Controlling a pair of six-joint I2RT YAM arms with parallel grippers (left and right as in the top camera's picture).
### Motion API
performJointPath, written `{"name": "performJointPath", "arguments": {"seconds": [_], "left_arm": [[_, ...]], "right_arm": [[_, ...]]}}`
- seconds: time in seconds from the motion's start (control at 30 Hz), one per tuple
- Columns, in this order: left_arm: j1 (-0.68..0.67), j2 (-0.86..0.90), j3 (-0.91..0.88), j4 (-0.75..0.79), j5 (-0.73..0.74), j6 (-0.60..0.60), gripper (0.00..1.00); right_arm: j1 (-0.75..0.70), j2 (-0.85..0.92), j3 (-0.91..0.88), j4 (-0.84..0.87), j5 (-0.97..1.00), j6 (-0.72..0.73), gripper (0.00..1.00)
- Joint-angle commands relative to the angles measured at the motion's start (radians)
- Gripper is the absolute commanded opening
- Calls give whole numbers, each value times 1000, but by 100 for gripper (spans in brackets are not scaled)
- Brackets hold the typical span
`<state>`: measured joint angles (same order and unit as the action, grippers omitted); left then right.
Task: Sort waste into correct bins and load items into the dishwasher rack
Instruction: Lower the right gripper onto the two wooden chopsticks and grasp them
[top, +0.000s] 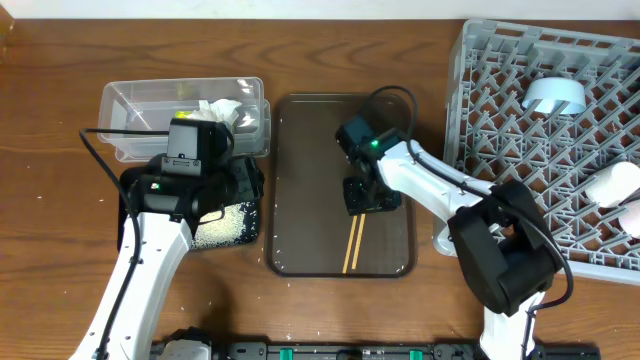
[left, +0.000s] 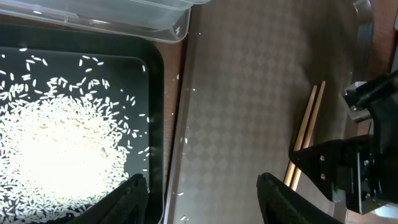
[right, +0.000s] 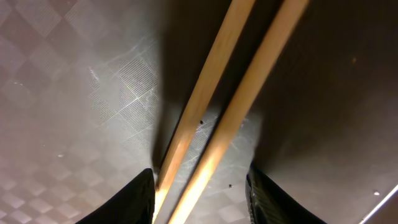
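Observation:
A pair of wooden chopsticks (top: 352, 245) (right: 200, 93) lies on the brown serving tray (top: 300, 150). My right gripper (top: 362, 200) (right: 199, 193) is low over their far end, open. Its fingers straddle both sticks; the left finger touches one, and a gap remains at the right finger. Loose white rice (top: 222, 225) (left: 62, 149) sits in the black tray (left: 155, 124). My left gripper (top: 243, 190) (left: 202, 186) hangs open and empty above that tray's right rim. A crumpled white tissue (top: 225, 110) lies in the clear tub (top: 130, 100).
The grey dishwasher rack (top: 500, 120) stands at the right with a pale cup (top: 555, 95), a white bowl (top: 612, 185) and a pinkish cup (top: 633, 215) in it. A few stray rice grains (left: 182, 142) lie on the brown tray's left rim.

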<state>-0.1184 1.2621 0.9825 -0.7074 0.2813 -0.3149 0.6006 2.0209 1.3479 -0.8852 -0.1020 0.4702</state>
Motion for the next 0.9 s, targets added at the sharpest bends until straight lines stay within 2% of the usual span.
{"name": "performJointPath", "arguments": {"seconds": [0.0,0.13,0.2,0.4,0.7,0.87], "left_arm": [[4,-5,5,-3,-6,-1,60],[4,-5,5,-3,-6,-1,60],[4,-5,5,-3,-6,-1,60],[4,-5,5,-3,-6,-1,60],[4,-5,5,-3,-6,-1,60],[4,-5,5,-3,-6,-1,60]], "right_arm": [[9,53,-6,-1,27,45,42],[8,54,-9,-2,60,57,39],[8,54,-9,-3,60,57,26],[6,54,-8,1,60,57,5],[-48,49,66,15,61,39,1],[-77,40,168,-86,60,9,3]]}}
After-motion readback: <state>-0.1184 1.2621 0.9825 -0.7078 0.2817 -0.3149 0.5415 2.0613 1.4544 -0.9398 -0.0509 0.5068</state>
